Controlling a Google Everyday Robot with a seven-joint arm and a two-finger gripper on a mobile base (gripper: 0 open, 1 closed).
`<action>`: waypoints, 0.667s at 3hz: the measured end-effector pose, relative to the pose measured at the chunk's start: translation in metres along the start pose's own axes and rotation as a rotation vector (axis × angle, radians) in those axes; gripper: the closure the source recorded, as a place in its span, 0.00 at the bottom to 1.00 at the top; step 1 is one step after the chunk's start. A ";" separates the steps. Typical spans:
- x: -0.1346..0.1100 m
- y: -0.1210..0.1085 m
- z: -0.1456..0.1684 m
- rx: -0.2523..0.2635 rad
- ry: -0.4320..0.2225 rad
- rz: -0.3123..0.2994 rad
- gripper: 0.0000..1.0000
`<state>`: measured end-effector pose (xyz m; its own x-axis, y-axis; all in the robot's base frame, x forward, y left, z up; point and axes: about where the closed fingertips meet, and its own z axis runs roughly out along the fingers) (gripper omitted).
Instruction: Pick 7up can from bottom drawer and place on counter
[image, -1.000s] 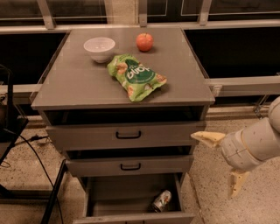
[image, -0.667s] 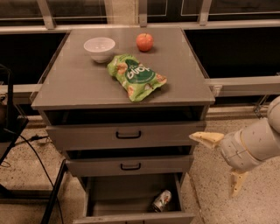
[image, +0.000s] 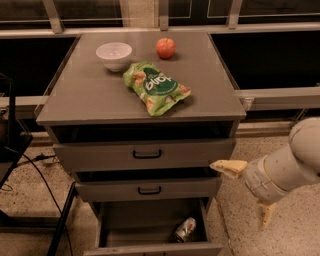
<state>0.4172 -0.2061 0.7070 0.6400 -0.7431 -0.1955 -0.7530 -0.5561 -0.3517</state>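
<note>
While the bottom drawer (image: 135, 222) stands pulled out, the 7up can (image: 185, 230) lies on its side inside it, near the right wall and toward the front. The hand (image: 239, 196) hangs to the right of the cabinet, level with the middle drawer (image: 115, 191) and well apart from the can. Its two fingers (image: 227, 167) are spread wide apart. On the desk (image: 90, 95) rest a white bowl (image: 114, 54), a red apple (image: 165, 48) and a green snack bag (image: 156, 86).
</note>
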 end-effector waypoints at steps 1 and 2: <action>0.014 0.017 0.040 -0.036 0.024 -0.099 0.00; 0.028 0.027 0.079 -0.034 0.060 -0.209 0.00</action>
<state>0.4270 -0.2129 0.6201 0.7734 -0.6304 -0.0661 -0.6102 -0.7121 -0.3472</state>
